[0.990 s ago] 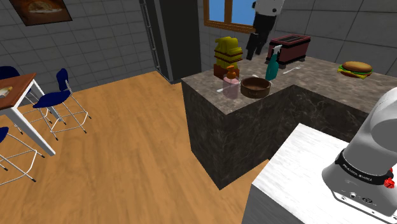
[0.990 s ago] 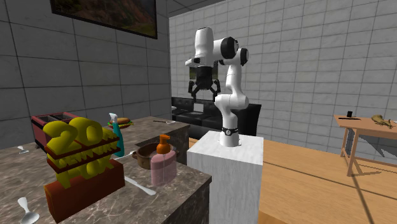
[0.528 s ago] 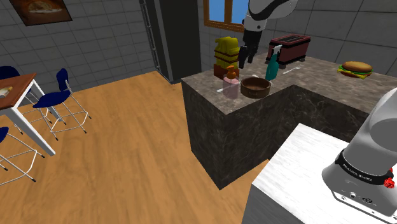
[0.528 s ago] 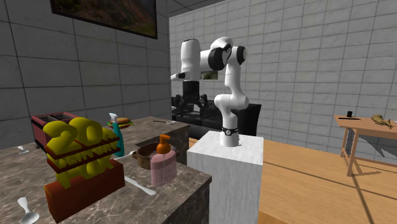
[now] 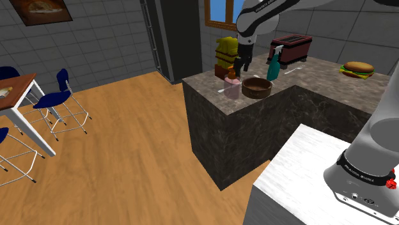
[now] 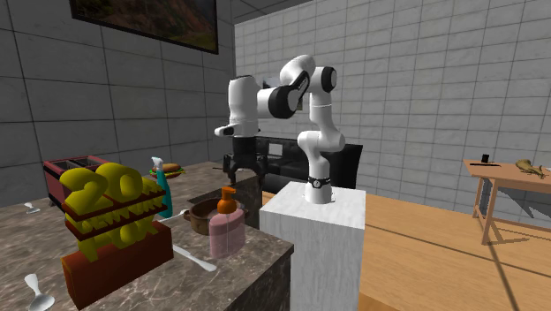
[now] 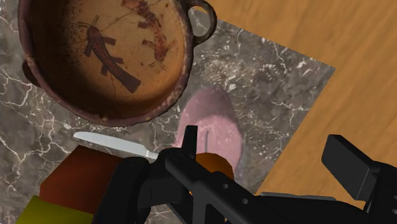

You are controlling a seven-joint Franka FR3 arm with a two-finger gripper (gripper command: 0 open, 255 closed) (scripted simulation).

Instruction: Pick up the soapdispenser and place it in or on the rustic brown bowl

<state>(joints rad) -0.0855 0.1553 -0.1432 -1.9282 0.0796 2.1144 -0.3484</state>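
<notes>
Grey-brown marbled surface point(image 5: 316, 78) is carrying everything we are dealing with, and we are working at its corner nearest the wooden floor point(image 5: 128, 147). On that corner the brown bowl point(image 5: 257, 90) is sitting empty, its painted inside facing up. The pink soap dispenser point(image 5: 231, 84) is standing upright just beside the bowl, apart from its rim, with a knife point(image 7: 114, 145) lying close by. We are hovering the gripper point(image 5: 238, 68) just above the dispenser, its fingers point(image 7: 353, 168) spread wide and holding nothing. In the wrist view the orange pump point(image 7: 213, 164) is sitting nearer one finger than the other, so we are judging that we should centre over the body first. We are aiming to descend straight, past the narrow pump, and close on the broad pink body, where the hold should be firmer. We are also planning to steer the fingers clear of the bowl's rim and the knife, since a nudge could tip the tall bottle near the edge.
</notes>
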